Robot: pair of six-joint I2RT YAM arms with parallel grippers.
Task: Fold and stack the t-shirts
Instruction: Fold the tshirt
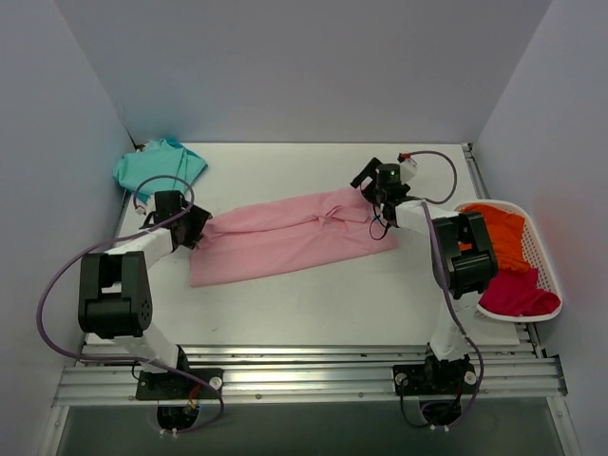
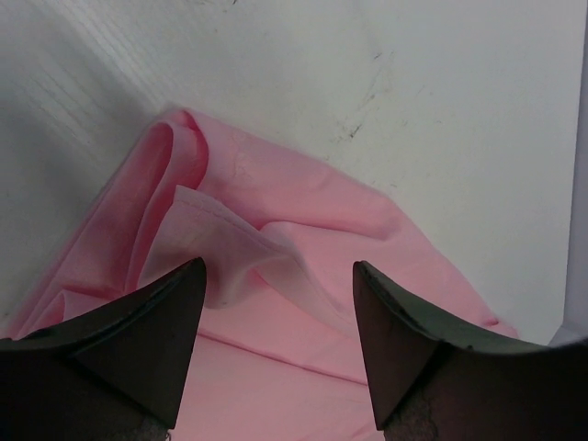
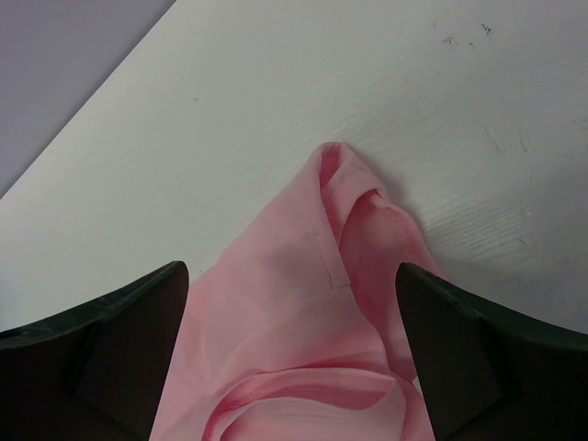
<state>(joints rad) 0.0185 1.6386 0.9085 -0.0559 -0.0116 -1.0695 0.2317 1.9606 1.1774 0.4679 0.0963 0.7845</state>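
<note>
The pink t-shirt (image 1: 285,237) lies stretched across mid-frame on the desk (image 1: 380,285). The left tool (image 2: 277,266) is released, fingers spread over its left end. The right tool (image 3: 292,268) is likewise released over its right end.

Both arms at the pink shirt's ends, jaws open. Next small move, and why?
Likely close both on the cloth. The left gripper and right gripper are open, each straddling a bunched end of the pink shirt, which lies stretched out between them; neither holds it yet.
</note>
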